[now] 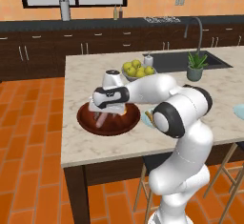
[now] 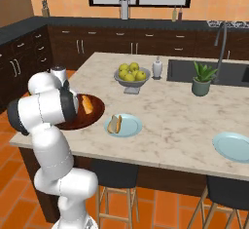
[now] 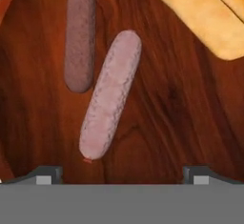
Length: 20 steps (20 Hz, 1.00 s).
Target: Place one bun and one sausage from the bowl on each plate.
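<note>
Hand view, hand (image 3: 122, 174) open, pale sausage (image 3: 110, 95) just ahead betw fingertips, in bowl (image 3: 167, 123)

A glossy white robot arm (image 1: 183, 123) is built of rounded, bulbous segments, joined by dark black rings, with a black band near its white hand.

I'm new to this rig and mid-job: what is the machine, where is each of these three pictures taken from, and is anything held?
It is a white robot arm on a driving base. Two pictures look over it from behind, left and right; the third looks along the end effector. It hangs open, holding nothing, over the wooden bowl, where two sausages and a bun lie. The island counter also holds a near plate with a bun on it, a bare plate, a fruit bowl and a potted plant.
</note>
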{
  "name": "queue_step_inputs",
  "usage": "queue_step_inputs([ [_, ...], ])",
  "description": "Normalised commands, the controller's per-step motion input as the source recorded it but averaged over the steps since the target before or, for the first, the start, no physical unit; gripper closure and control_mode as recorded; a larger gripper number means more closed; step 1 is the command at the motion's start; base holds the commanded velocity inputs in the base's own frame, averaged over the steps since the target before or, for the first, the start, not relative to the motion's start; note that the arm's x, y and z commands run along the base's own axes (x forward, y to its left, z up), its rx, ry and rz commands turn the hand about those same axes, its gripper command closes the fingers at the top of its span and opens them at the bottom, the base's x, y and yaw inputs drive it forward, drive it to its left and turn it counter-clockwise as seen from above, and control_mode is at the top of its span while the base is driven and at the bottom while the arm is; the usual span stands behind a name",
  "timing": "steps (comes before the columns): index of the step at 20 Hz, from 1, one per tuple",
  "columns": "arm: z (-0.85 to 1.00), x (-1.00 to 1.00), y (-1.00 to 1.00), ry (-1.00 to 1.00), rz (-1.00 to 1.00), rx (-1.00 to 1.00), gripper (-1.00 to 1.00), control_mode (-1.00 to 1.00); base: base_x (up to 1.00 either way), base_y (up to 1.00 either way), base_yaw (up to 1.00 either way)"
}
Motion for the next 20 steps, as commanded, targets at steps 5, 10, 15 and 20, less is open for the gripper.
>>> queue_step_inputs([
  [5, -0.43, 0.12, 0.28, 0.06, -0.01, 0.00, -1.00, -1.00, 0.00, 0.00, 0.00],
  [10, -0.24, 0.20, 0.11, 0.05, 0.00, 0.00, -1.00, -1.00, 0.00, 0.00, 0.00],
  [15, -0.25, 0.12, 0.05, 0.05, 0.00, 0.00, -1.00, -1.00, 0.00, 0.00, 0.00],
  [20, -0.28, 0.01, 0.00, 0.02, 0.00, 0.00, 1.00, -1.00, 0.00, 0.00, 0.00],
])
